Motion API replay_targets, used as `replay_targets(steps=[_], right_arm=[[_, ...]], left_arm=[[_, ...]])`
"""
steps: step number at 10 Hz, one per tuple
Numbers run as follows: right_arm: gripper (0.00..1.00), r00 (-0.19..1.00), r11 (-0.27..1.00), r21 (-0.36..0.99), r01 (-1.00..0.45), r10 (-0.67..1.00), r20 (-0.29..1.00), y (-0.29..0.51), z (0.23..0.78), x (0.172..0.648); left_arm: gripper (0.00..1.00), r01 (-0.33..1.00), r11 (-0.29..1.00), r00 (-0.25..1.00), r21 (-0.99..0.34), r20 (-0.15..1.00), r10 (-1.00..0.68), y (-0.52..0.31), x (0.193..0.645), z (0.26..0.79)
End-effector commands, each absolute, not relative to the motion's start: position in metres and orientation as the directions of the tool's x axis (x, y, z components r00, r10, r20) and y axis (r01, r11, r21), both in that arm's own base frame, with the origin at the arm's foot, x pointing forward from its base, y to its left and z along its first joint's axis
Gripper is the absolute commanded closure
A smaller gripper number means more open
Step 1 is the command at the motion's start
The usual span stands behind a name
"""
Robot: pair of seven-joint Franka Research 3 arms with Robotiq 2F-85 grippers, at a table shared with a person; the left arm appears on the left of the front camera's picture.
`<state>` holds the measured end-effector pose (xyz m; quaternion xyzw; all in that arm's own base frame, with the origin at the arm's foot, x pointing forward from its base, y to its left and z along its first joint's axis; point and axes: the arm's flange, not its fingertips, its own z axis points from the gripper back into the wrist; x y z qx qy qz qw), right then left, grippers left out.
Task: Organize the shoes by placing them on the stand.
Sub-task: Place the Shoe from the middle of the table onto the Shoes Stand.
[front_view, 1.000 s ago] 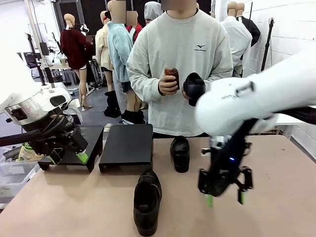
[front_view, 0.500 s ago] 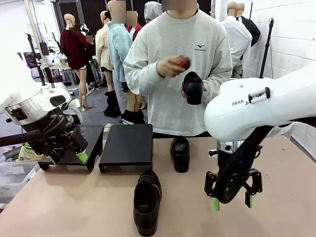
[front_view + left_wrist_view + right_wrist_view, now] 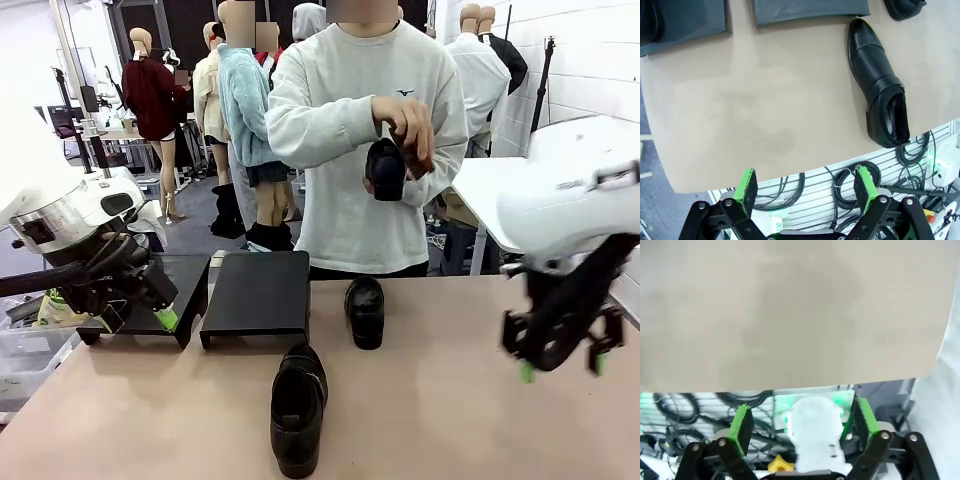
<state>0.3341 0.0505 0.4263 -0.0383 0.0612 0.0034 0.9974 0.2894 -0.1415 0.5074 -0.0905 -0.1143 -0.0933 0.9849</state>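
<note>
One black shoe (image 3: 298,405) lies on the table near the front, and a second shoe (image 3: 365,310) lies behind it, right of the stand. A person at the far side holds a third shoe (image 3: 385,168) at chest height, the other hand on its top. The stand is two low black platforms, the right platform (image 3: 258,295) bare and the left platform (image 3: 185,290) partly hidden by my left arm. My left gripper (image 3: 138,320) hangs open over that platform's front. My right gripper (image 3: 562,368) hangs open above the table's right side. The left wrist view has the near shoe (image 3: 880,95) beyond the open left gripper (image 3: 806,187). Bare table lies beyond my right gripper (image 3: 803,421).
A clear plastic bin (image 3: 25,350) stands off the table's left edge. Cables and a slotted panel (image 3: 830,185) lie below the table's near edge. The person's hand (image 3: 410,125) is above the table's far edge.
My right arm has swung from the table's middle to its right side, gripper still open. The person lifted the held shoe and brought the other hand over it. My left arm stayed still.
</note>
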Motion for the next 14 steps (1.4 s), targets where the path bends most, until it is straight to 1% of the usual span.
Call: replay_targets(steps=[1, 4, 5, 6, 7, 8, 9, 10, 11, 12, 13, 14], right_arm=[[0.0, 0.999, 0.999, -0.032, -0.033, 0.033, -0.018, 0.006, 0.407, 0.307], [0.0, 0.999, 1.0, 0.017, 0.002, -0.003, 0.042, -0.02, 0.412, 0.302], [0.0, 1.0, 1.0, -0.019, 0.014, -0.014, -0.007, -0.016, 0.449, 0.342], [0.0, 1.0, 1.0, -0.019, 0.014, -0.014, -0.007, -0.016, 0.449, 0.342], [0.0, 1.0, 1.0, -0.019, 0.014, -0.014, -0.007, -0.016, 0.449, 0.342], [0.0, 1.0, 1.0, -0.019, 0.014, -0.014, -0.007, -0.016, 0.449, 0.342], [0.0, 1.0, 1.0, -0.019, 0.014, -0.014, -0.007, -0.016, 0.449, 0.342], [0.0, 1.0, 1.0, -0.019, 0.014, -0.014, -0.007, -0.016, 0.449, 0.342], [0.0, 1.0, 1.0, -0.019, 0.014, -0.014, -0.007, -0.016, 0.449, 0.342], [0.0, 1.0, 1.0, -0.019, 0.014, -0.014, -0.007, -0.016, 0.449, 0.342], [0.0, 1.0, 1.0, -0.019, 0.014, -0.014, -0.007, -0.016, 0.449, 0.342], [0.0, 1.0, 1.0, -0.019, 0.014, -0.014, -0.007, -0.016, 0.449, 0.342]], left_arm=[[0.0, 0.217, 0.966, 0.954, -0.143, 0.24, -0.179, -0.138, 0.29, 0.508], [0.0, 0.217, 0.966, 0.954, -0.143, 0.24, -0.179, -0.138, 0.29, 0.508], [0.0, 0.205, 0.966, 0.956, -0.157, 0.242, -0.163, -0.142, 0.289, 0.507], [0.0, 0.167, 0.961, 0.965, -0.22, 0.235, -0.114, -0.166, 0.273, 0.504], [0.0, 0.116, 0.96, 0.971, -0.253, 0.232, -0.056, -0.192, 0.255, 0.505], [0.0, 0.117, 0.936, 0.982, -0.331, 0.177, -0.06, -0.224, 0.237, 0.504], [0.0, 0.11, 0.937, 0.983, -0.33, 0.177, -0.053, -0.25, 0.227, 0.502], [0.0, 0.048, 0.949, 0.968, -0.31, 0.248, 0.032, -0.268, 0.226, 0.499], [0.0, -0.049, 0.951, 0.958, -0.306, 0.255, 0.132, -0.27, 0.232, 0.49], [0.0, -0.135, 0.941, 0.934, -0.309, 0.278, 0.226, -0.259, 0.242, 0.494], [0.0, 0.049, 0.948, 0.976, -0.315, 0.216, 0.021, -0.27, 0.216, 0.502], [0.0, 0.049, 0.948, 0.976, -0.315, 0.216, 0.021, -0.27, 0.216, 0.502]])
